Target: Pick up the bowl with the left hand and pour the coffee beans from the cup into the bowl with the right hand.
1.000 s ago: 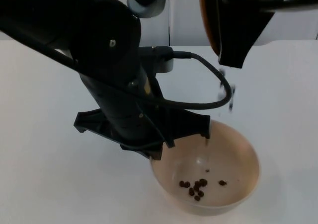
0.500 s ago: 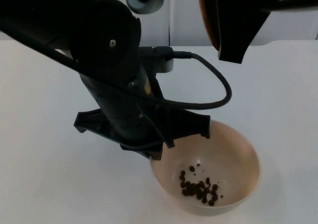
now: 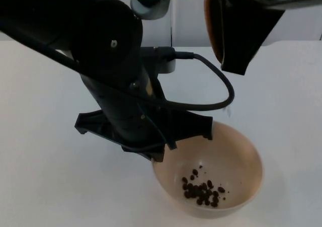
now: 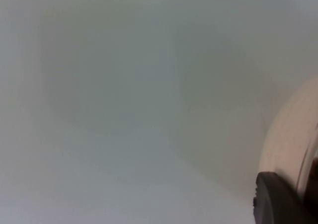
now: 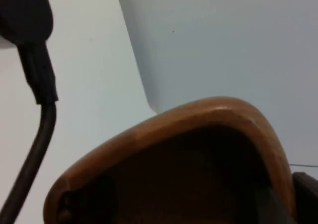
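Holding bowl (image 3: 236, 156) rim: left gripper (image 3: 160, 154) jaws clamped | right gripper (image 3: 241, 30) jaws clamped on tipped cup (image 3: 212, 20)

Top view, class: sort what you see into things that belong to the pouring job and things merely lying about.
Belonging to the job:
- beige round bowl, held by the left gripper
- dark coffee beans inside it
- brown cup, tipped in the right gripper

Lying about:
- nothing; only the white table top

We can see the left gripper's fingers: they clamp the left rim of the bowl (image 3: 236, 151). The cup (image 3: 214, 20) is cut by the frame edge, its interior hidden.
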